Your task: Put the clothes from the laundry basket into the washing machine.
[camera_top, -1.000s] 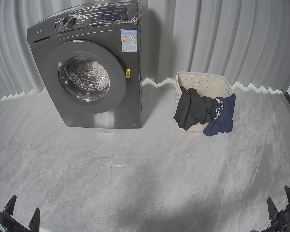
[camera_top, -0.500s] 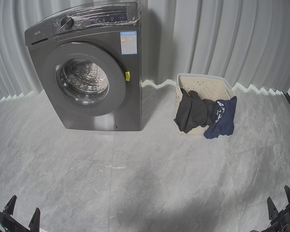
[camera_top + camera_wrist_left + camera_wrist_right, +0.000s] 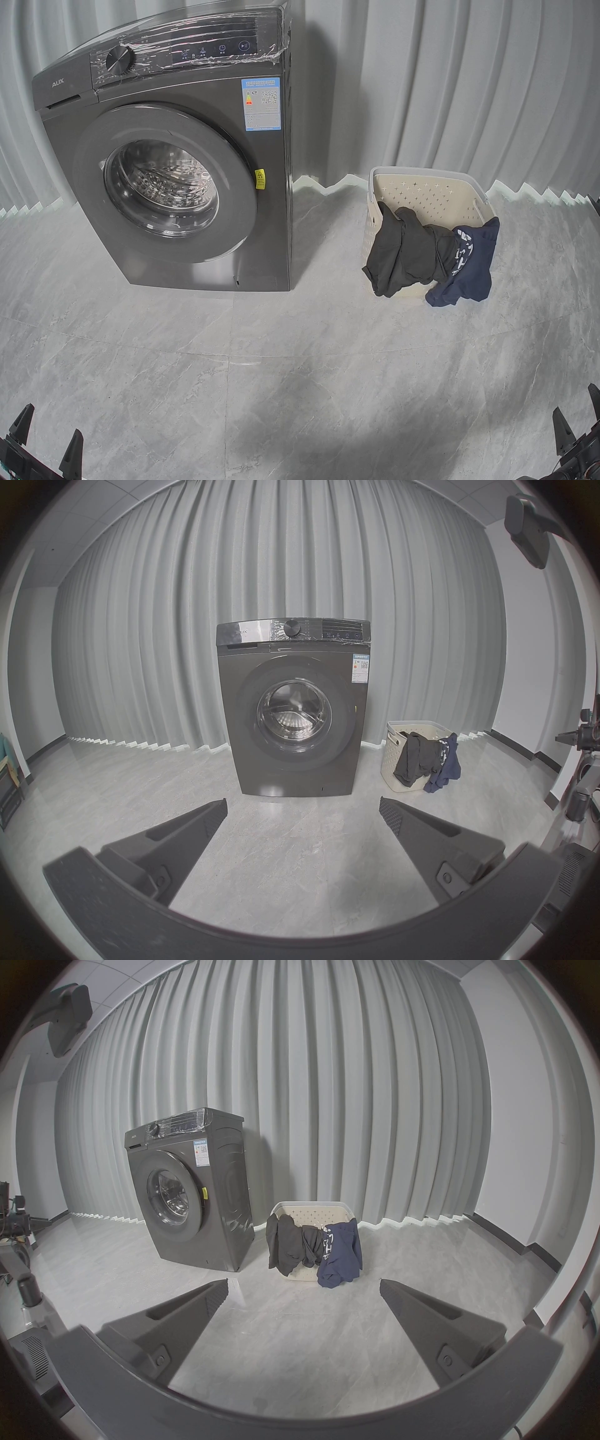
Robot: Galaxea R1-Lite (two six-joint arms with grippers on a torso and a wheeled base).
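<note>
The dark grey washing machine (image 3: 169, 181) stands at the back left, its round front door showing the steel drum. To its right sits the cream laundry basket (image 3: 425, 170). A dark grey garment (image 3: 406, 253) and a navy garment (image 3: 472, 269) hang over the basket's front rim. My left gripper (image 3: 50, 422) is open at the bottom left corner, far from both. My right gripper (image 3: 575, 400) is open at the bottom right corner. The left wrist view has the left gripper (image 3: 302, 803) facing the machine (image 3: 294, 705). The right gripper (image 3: 303, 1283) faces the basket (image 3: 312, 1207), nothing between its fingers.
Pale pleated curtains (image 3: 437, 81) hang behind the machine and basket. A wide stretch of grey tiled floor (image 3: 300, 387) lies between me and them. A narrow gap separates the machine from the basket.
The whole head view has shifted: the machine and basket sit lower and look larger, so the camera has come closer. Both grippers hold the same place and stay open.
</note>
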